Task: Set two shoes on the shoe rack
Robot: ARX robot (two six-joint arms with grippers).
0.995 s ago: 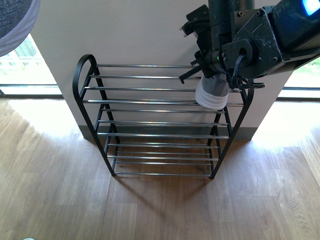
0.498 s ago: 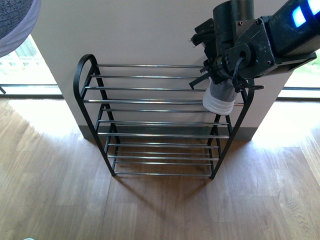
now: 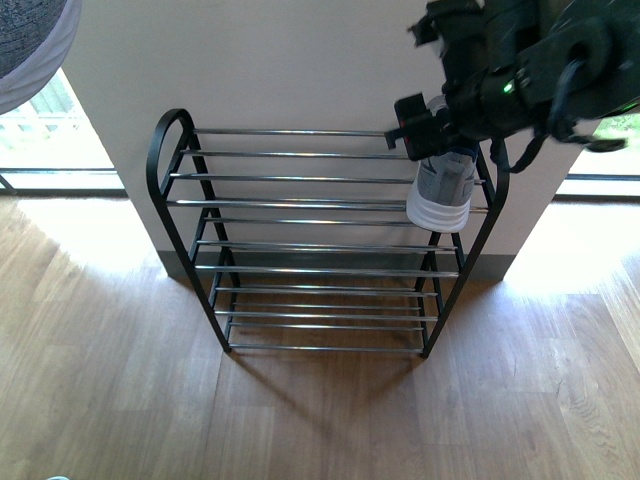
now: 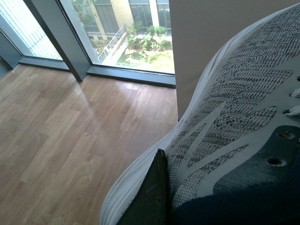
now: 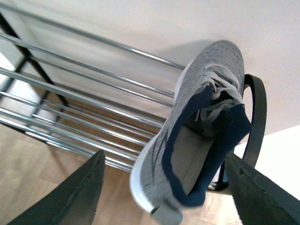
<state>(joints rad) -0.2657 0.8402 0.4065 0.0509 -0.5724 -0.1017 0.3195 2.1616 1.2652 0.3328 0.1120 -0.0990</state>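
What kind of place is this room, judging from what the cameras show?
Probably a home or apartment entry area: a shoe rack stands against a pale wall, the floor is wood planks, and tall windows reaching the floor look onto greenery and buildings.

Light wooden floor [image 3: 320,410], pale wall [image 3: 270,60], tall dark-framed windows [image 4: 117,28], green shrubs [image 4: 150,42] outside

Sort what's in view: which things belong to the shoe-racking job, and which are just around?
Job: shoe rack; grey sneaker on its top tier; second grey sneaker clamped in the left gripper; right gripper, open.
Just around: wood floor; window; wall.
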